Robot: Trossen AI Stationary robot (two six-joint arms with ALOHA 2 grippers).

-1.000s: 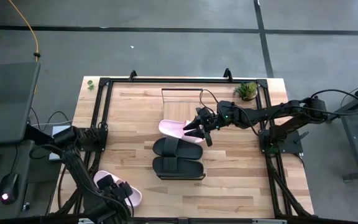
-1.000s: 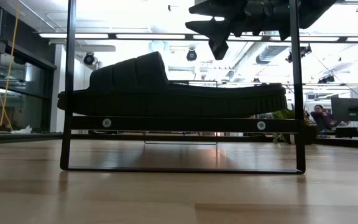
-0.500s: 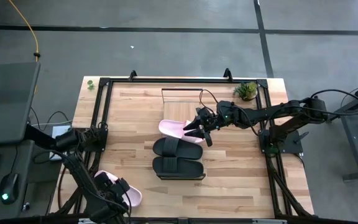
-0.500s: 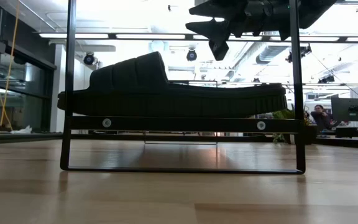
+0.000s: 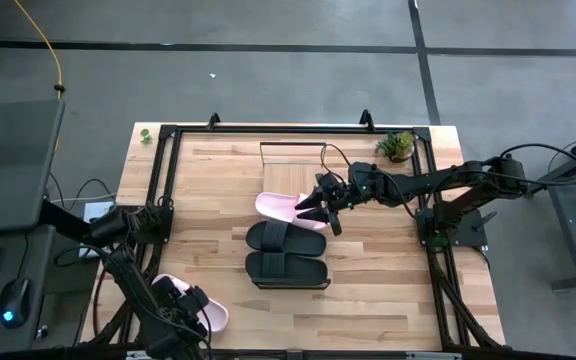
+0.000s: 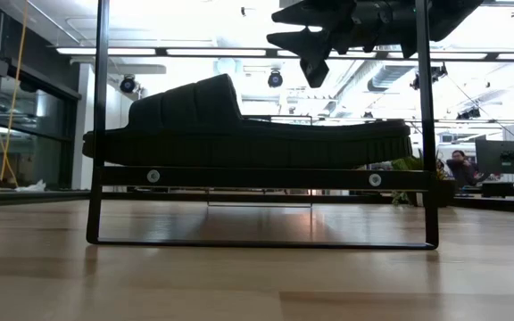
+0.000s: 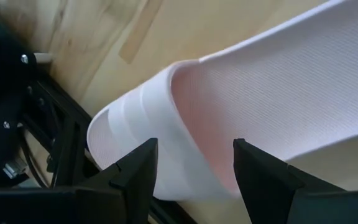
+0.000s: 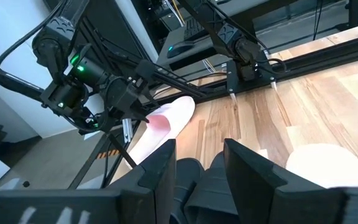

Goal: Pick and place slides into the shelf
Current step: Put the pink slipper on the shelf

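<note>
The shelf [image 5: 293,168] stands mid-table, and in the low view its black wire frame [image 6: 257,176] shows. Across its top lie two black slides [image 5: 286,237] [image 5: 288,270] and one pink slide [image 5: 280,206]. The nearest black slide [image 6: 239,134] rests sole-down on the top. My right gripper [image 5: 308,208] hangs open above that pink slide's right end, holding nothing [image 8: 197,158]. A second pink slide [image 5: 203,308] lies at the table's near left corner. My left gripper [image 5: 181,303] is open over it, pointing steeply down, its fingers on either side of the strap [image 7: 166,124].
Black frame rails [image 5: 163,200] run around the table's edges, close beside the near-left slide. A small potted plant [image 5: 396,146] sits at the far right corner. Bare wood lies right of the shelf [image 5: 388,260]. A person [image 6: 460,162] sits far off in the room.
My left gripper has tipped to point more steeply down over the pink slide at the near left corner. The slide has stayed where it was. My right arm has kept still.
</note>
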